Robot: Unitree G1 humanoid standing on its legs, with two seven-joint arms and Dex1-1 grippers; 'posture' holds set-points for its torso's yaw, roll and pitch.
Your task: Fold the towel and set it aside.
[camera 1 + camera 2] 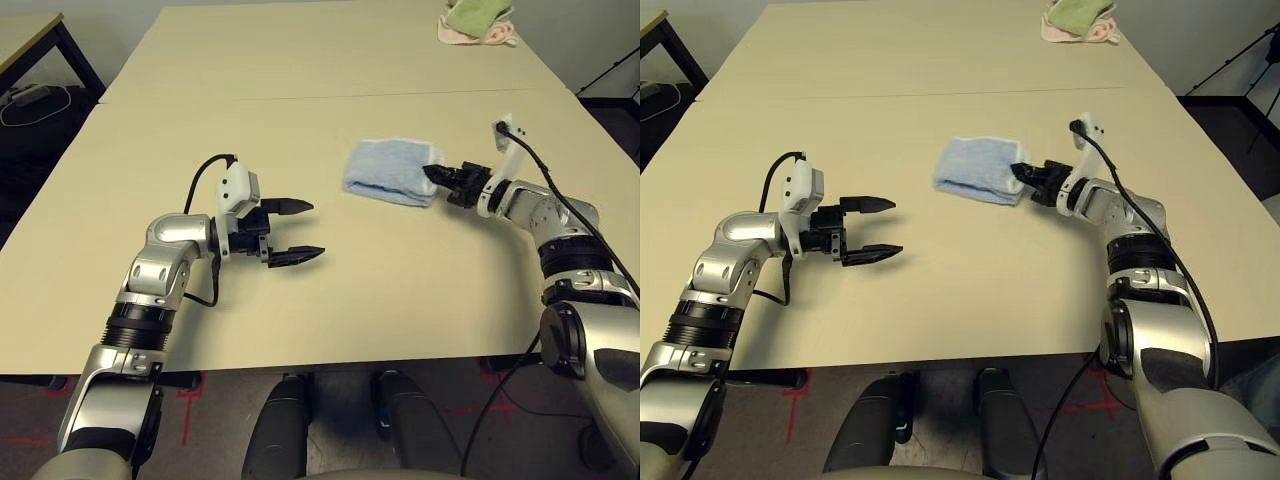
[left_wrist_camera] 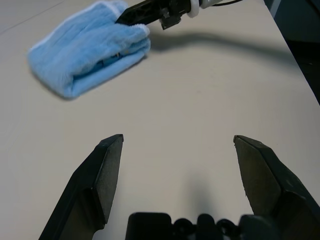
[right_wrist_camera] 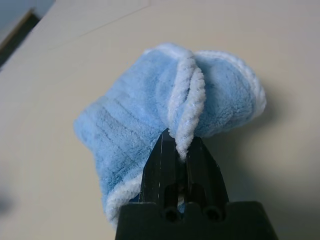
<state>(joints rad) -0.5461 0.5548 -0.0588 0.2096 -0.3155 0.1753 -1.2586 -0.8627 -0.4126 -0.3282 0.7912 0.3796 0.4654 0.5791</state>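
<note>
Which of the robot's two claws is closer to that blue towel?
The right. The right gripper is shut on the edge of the towel. The left gripper is open and apart from it, over bare table.

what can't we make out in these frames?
- Towel: the underside and inner folds are hidden by its own layers.
- The edge pinched in the right gripper is covered by the fingers in the right wrist view.
- Cloth pile is cut off by the top edge of the eye views.
- Left gripper hangs open, nothing hidden.
</note>
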